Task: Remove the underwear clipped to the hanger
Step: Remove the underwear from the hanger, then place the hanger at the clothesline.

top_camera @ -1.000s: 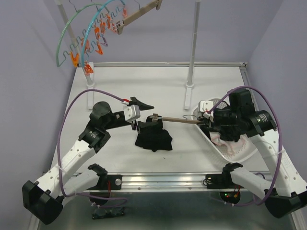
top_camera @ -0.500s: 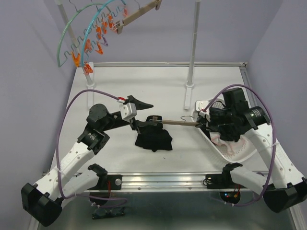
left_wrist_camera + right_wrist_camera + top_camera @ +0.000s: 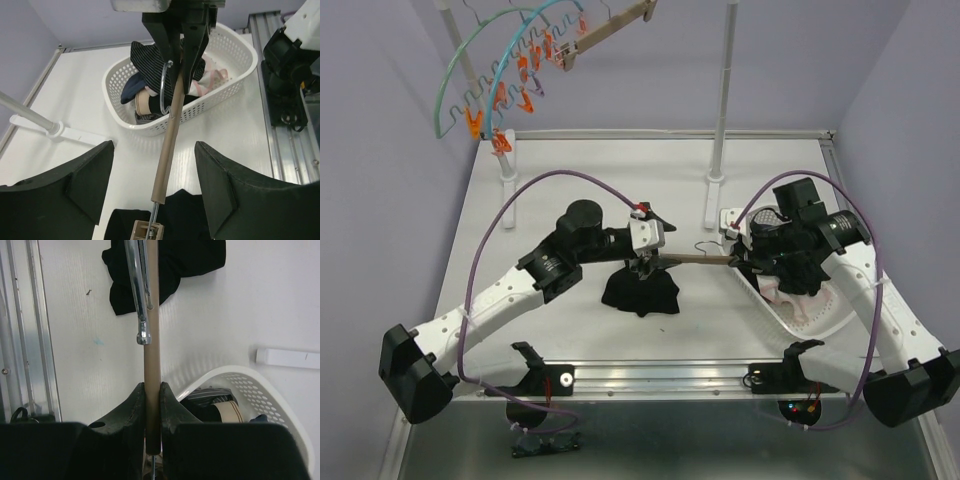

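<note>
Right gripper [image 3: 152, 387] pinches the hanger [image 3: 695, 257] at its 3 o'clock end to hold it level, so the wide-spread left gripper [image 3: 155, 175] can straddle the clip [image 3: 147, 229] at 9 o'clock, with the black underwear [image 3: 640, 292] lying on the table below.

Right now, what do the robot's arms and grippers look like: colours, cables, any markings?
The left arm and right arm both have white link shells with black cylindrical joints and black bases. A thin purple cable loops along each arm. The left gripper and right gripper have matte black, wedge-shaped fingers. There is a small red mark by the left wrist. Neither arm has a sleeve.
</note>
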You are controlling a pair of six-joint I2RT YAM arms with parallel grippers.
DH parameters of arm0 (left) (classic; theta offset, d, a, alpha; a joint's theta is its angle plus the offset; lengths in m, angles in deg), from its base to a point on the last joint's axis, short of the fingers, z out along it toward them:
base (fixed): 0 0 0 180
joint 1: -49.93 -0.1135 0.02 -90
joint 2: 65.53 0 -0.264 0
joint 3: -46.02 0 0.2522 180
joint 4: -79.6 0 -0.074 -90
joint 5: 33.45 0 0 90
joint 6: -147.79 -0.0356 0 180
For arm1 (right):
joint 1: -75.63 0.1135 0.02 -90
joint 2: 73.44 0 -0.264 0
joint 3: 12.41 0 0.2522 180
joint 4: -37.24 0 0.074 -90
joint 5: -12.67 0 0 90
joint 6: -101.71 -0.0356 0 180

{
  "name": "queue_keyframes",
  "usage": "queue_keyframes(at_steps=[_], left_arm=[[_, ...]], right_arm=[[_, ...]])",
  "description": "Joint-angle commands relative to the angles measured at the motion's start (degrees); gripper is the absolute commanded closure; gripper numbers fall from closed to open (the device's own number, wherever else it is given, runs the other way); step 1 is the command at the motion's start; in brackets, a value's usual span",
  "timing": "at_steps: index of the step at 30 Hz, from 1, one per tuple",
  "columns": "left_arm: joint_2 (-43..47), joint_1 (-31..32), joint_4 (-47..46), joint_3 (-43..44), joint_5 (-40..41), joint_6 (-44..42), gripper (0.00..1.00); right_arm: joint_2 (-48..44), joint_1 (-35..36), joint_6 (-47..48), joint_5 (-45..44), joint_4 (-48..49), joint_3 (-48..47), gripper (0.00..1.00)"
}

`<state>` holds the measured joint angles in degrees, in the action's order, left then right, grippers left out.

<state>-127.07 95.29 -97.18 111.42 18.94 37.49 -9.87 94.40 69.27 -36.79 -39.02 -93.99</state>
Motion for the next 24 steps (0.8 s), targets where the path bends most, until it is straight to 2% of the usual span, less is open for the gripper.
queue_keyframes(at_steps=[1, 14, 17, 18, 22, 24], left_arm=[[-2.4, 3.0, 6.7, 3.7, 8.0, -11.2, 0.25], [-9.5, 5.3, 9.6, 6.5, 10.4, -18.4, 0.31], [-10.6, 5.7, 10.5, 7.0, 10.2, -19.3, 0.39], [-10.9, 6.0, 10.5, 7.1, 10.0, -19.6, 0.46], [-11.1, 6.3, 10.5, 7.2, 9.7, -20.0, 0.63], [-11.3, 6.8, 10.5, 7.0, 9.3, -20.2, 0.65]], right_arm=[[-0.5, 0.0, 1.3, 0.5, -0.8, -3.6, 1.0], [-1.7, 0.2, 1.2, 1.7, -1.3, -3.8, 0.99], [-2.0, 0.2, 1.1, 1.7, -1.4, -3.8, 0.99], [-2.1, 0.3, 1.1, 1.7, -1.4, -3.7, 0.99], [-2.3, 0.2, 1.2, 2.1, -1.4, -3.2, 0.99], [-2.4, 0.2, 1.1, 2.7, -1.3, -3.2, 0.99]])
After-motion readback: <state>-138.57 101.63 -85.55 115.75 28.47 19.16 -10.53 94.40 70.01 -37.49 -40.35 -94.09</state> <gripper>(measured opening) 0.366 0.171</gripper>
